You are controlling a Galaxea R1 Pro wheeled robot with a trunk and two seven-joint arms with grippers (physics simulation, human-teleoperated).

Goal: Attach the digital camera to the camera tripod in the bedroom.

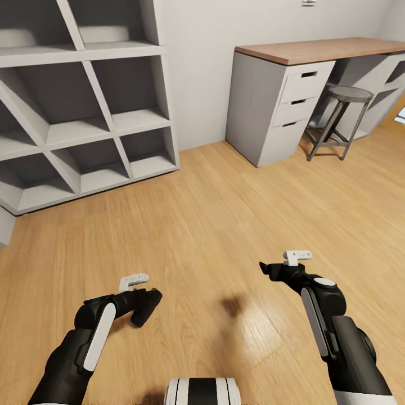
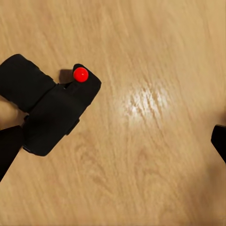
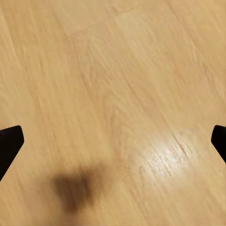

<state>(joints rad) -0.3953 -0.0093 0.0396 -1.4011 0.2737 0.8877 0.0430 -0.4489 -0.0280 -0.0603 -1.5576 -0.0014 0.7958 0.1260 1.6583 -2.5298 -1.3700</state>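
Camera first: digital camera (image 2: 54, 110) lies by the left gripper (image 1: 147, 304), on the wood floor (image 1: 225, 214). It looks rigid, light, probably fragile; best held by its body, clear of the red button (image 2: 80, 74). Right gripper (image 1: 267, 269) spread wide, carrying nothing. Further off, shelves (image 1: 84, 124), desk (image 1: 315, 50), stool (image 1: 343, 95).
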